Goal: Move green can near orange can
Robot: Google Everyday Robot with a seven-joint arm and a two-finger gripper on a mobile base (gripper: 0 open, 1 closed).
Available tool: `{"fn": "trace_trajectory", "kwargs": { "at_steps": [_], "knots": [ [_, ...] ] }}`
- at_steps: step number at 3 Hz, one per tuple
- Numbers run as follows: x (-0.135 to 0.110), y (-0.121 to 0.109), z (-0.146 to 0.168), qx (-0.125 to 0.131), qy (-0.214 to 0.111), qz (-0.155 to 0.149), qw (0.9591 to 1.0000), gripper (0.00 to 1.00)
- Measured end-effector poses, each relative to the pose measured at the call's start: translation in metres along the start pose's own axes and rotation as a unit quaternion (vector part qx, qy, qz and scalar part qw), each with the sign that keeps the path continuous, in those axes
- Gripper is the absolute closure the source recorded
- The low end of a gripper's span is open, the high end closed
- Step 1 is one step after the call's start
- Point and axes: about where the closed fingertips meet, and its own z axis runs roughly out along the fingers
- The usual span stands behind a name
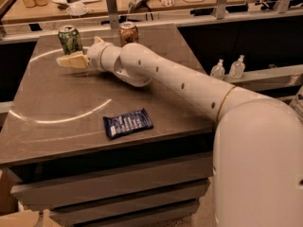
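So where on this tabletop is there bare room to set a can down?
Widest bare patch: the table's front left, between the pincer and the front edge, left of the blue packet. Also bare: the back strip right of the orange can. Crowded: back left, where the pincer sits just in front of the green can.

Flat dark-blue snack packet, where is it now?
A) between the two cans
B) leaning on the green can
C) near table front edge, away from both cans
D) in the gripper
C: the dark-blue snack packet lies flat near the front edge of the grey table, far from the dark green slim can and orange-brown slim can at the back; the gripper is right by the green can.
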Motion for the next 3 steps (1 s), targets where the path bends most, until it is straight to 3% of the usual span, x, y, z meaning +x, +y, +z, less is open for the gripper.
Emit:
{"fn": "trace_trajectory", "kwargs": {
  "at_steps": [2, 3],
  "knots": [
    [0.005, -0.006, 0.019, -0.017, -0.001, -0.002, 0.9999, 0.61],
    [0.000, -0.016, -0.002, -0.017, 0.018, -0.008, 0.9997, 0.84]
  ]
}}
